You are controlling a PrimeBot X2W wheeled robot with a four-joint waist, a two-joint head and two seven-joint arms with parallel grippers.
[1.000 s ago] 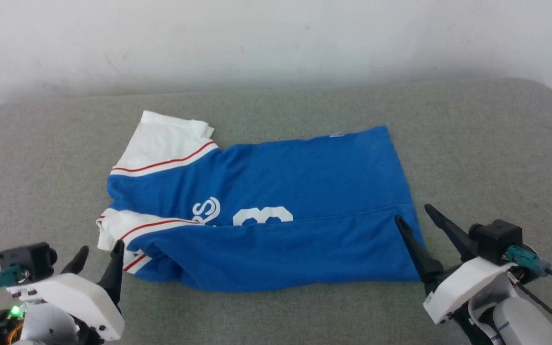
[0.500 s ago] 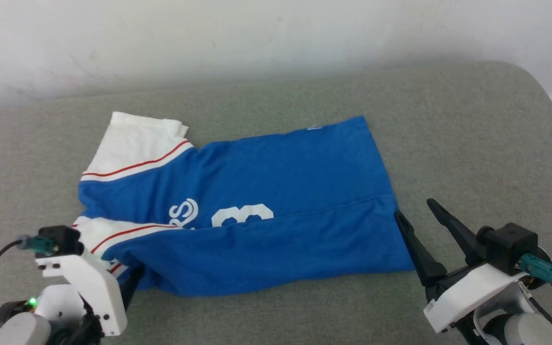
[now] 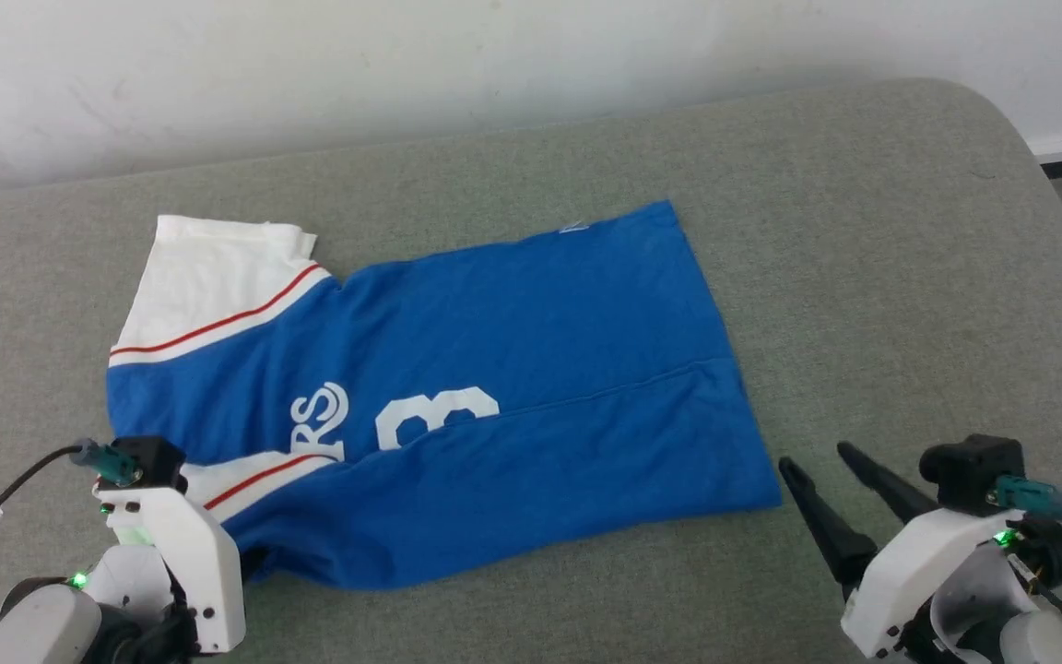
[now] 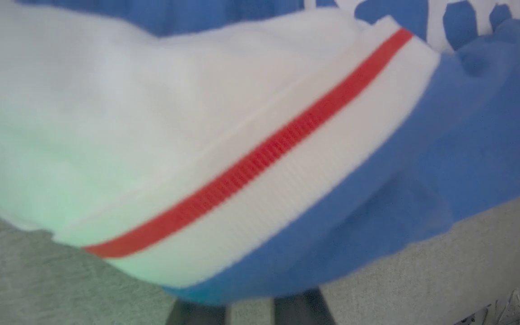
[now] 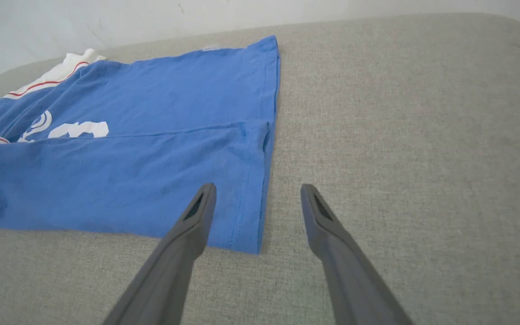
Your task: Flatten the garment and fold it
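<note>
Writing: on the garment we read white letters "RS" with a curl above them and a big "3". The lower part of both is covered by the blue flap that is folded over them.
Label: a small white tag sits at the far edge of the cloth; we cannot read anything on it.
Place of the garment: it lies spread on the grey fabric surface, with the white sleeves to the left and the hem to the right.
Trim: a red stripe between white bands crosses the near sleeve, blurred in the left wrist view.
Left side: the left gripper is at the near-left corner of the garment, by the near sleeve. The cloth hides its fingertips, so we cannot tell if it pinches the cloth.
Right side: the right gripper has its fingers wide apart and holds nothing — it stands just beside the near-right hem corner.
Around: a white wall is behind the surface.
In the way: the white body of the left wrist covers the end of the near sleeve in the head view.
</note>
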